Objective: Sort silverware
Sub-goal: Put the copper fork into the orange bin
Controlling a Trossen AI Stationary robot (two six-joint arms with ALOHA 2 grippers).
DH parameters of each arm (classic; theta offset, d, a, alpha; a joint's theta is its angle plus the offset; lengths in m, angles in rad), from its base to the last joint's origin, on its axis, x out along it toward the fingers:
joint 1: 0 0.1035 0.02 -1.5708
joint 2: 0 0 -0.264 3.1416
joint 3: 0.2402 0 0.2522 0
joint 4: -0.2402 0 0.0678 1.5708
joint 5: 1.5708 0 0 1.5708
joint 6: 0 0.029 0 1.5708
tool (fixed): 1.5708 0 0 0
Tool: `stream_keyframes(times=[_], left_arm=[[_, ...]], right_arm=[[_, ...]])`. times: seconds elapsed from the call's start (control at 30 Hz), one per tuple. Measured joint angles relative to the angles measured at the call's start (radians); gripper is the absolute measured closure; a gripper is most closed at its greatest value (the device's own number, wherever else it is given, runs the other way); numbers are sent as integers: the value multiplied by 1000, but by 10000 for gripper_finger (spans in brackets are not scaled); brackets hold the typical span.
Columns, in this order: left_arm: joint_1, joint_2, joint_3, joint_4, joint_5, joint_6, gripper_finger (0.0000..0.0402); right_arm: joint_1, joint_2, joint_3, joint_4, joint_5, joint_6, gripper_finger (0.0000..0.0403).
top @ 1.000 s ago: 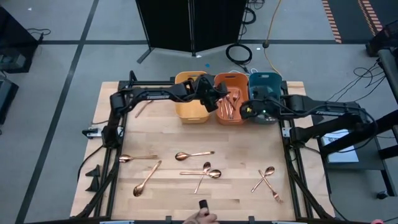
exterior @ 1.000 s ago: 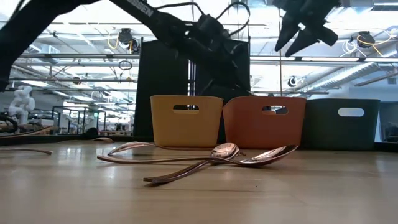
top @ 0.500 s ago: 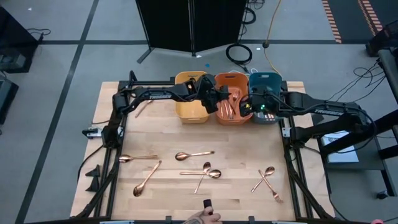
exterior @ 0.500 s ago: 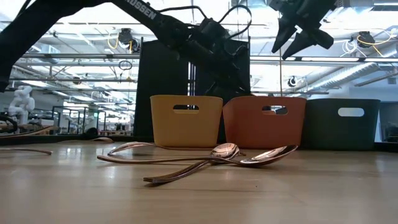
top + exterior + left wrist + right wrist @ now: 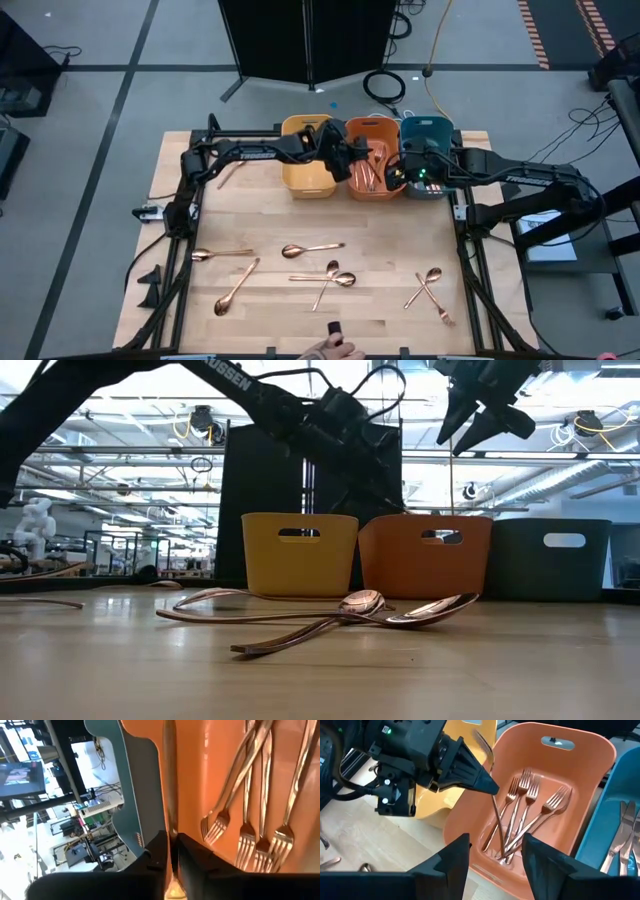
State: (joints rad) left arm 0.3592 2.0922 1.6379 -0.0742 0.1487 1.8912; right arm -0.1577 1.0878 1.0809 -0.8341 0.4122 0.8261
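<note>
Fork (image 5: 496, 812) upright between left fingers (image 5: 482, 782), handle down in orange bin (image 5: 590, 780); right fingers (image 5: 492, 855) spread.

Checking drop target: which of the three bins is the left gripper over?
The orange bin, the middle one, between the yellow bin and the teal bin. The left gripper holds a utensil above the forks in it.
</note>
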Motion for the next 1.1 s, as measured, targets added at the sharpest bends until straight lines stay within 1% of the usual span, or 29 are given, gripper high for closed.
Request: stream_keyframes(times=[0.13,0.23,0.43,0.5,0.57,0.7,0.8,0.87,1.0,1.1], left_arm=[[-1,0,0,12,17,0,318],[0,0,0,16,17,0,302],[-3,0,0,16,12,0,299],[-11,0,-1,22,-34,-3,299],[-25,-1,-2,61,-70,-48,299],[-70,-31,-1,126,-71,-174,300],[-110,-61,-2,123,-71,-292,300],[-139,-78,-2,110,-71,-425,300],[-192,-119,-1,102,-71,-829,300],[-233,-122,1,59,-70,-1098,300]], right_arm=[[0,0,0,0,0,-5,234],[0,0,0,0,-1,-13,234],[0,0,0,0,-27,-38,234],[0,-1,0,0,-39,-40,234],[-3,-1,0,1,-67,-58,234],[-6,-1,19,5,-138,-96,234],[-5,-1,45,-1,-162,-111,234],[-5,-1,68,-13,-189,-119,234],[3,-6,103,-17,-316,-126,234],[38,-18,108,-18,-421,-81,234]])
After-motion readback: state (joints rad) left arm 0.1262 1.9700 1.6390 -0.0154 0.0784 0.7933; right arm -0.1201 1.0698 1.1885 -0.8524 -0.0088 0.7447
